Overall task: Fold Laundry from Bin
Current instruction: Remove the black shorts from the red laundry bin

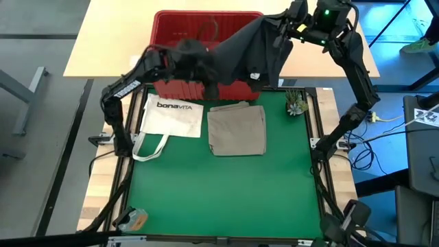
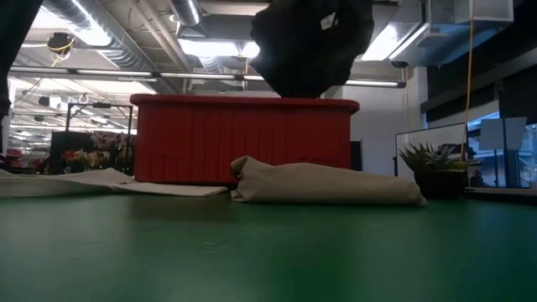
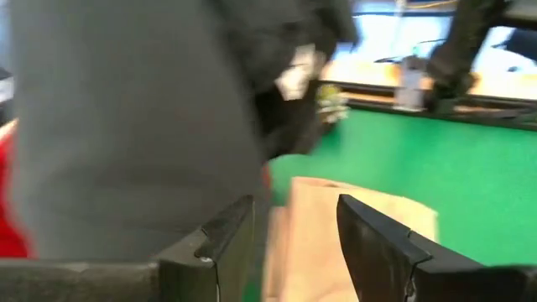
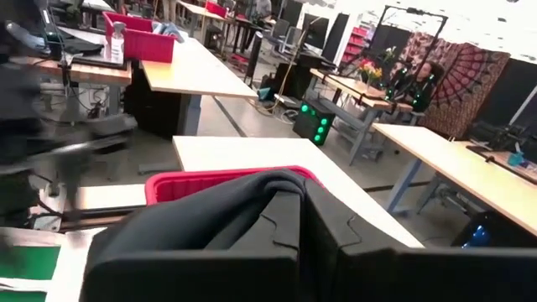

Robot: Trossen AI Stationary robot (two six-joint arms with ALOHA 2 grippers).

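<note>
Green mat lies bare in front, with the dark garment hanging over the bin behind it

We see the right gripper (image 1: pixel 282 29) pinched fast on the dark grey garment (image 1: pixel 240 51), holding one end high above the far right corner of the red bin (image 1: pixel 171 24); the cloth slopes down and leftward from there, its long axis running along the bin toward our left gripper (image 1: pixel 171 58), whose fingers (image 3: pixel 220 243) stand spread with nothing between them, right beside the hanging lower end. We judge the left arm nearer that free end. The folded khaki garment (image 1: pixel 236 130) rests on the green mat (image 1: pixel 226 192) beside the white tote bag (image 1: pixel 171 115)
</note>
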